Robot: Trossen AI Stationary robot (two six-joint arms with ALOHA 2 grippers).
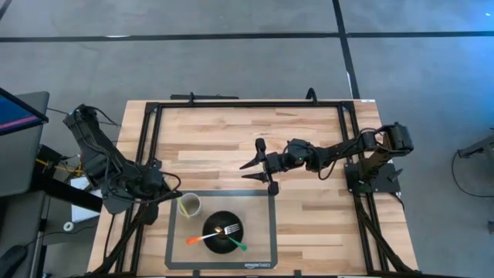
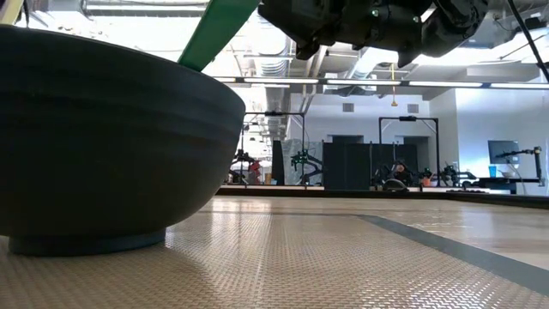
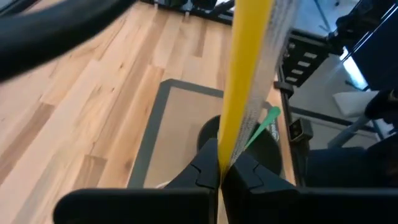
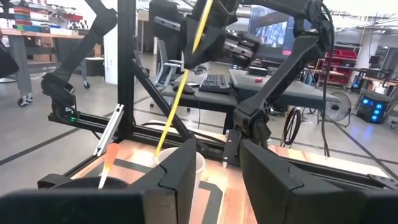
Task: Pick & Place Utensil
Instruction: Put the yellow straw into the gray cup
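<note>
The long yellow utensil handle [image 3: 249, 81] is clamped between the left gripper [image 3: 222, 171]'s fingers, and the right wrist view shows its lower end reaching down into the pale round cup [image 4: 180, 163]. From above, that cup [image 1: 190, 205] stands on the grey-bordered mat [image 1: 258, 232] just beside the black bowl [image 1: 222, 232], which already carries an orange-handled fork [image 1: 196, 239] and a green-handled utensil [image 1: 236, 241]. Two utensils look placed, then; the yellow one seems close to being dropped in the cup, with only the release left, as I judge it. The right gripper [image 1: 258, 166] hangs over the wooden table [image 1: 231, 131] beyond the mat, fingers spread and empty. The high view and the right wrist view show the handle meeting the cup; the low view gives just the bowl's side and a green handle
</note>
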